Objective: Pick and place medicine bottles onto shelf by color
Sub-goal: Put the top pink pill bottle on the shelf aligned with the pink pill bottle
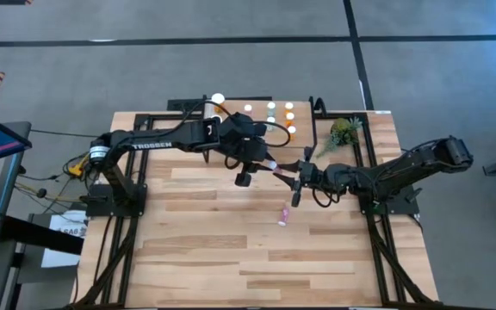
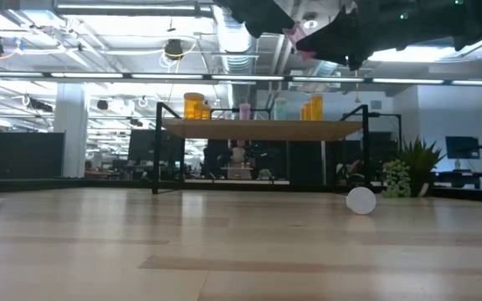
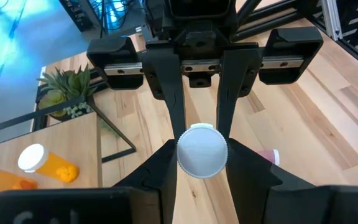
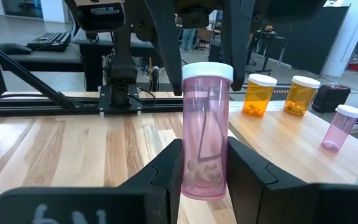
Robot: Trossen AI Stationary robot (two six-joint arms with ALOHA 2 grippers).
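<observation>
The right gripper (image 4: 204,177) is squeezing a pink medicine bottle (image 4: 205,127) above the table. The left gripper (image 3: 201,127) is pinching its white cap (image 3: 202,150). This looks like a hand-over. Next, the right fingers should let go, then the left arm carries it to the shelf (image 2: 262,129).

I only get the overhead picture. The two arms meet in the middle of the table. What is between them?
Observer: A pink bottle, upright. The right gripper clamps its body, and the left gripper is at its white cap.
Visitor: And the pink speck lying nearer me on the table?
Observer: Another bottle, the fallen bottle. It lies on its side, and the low view faces its round white cap.
Visitor: What are the dots at the far edge?
Observer: Caps of upright bottles on a raised shelf: orange, pink and pale green bodies.
</observation>
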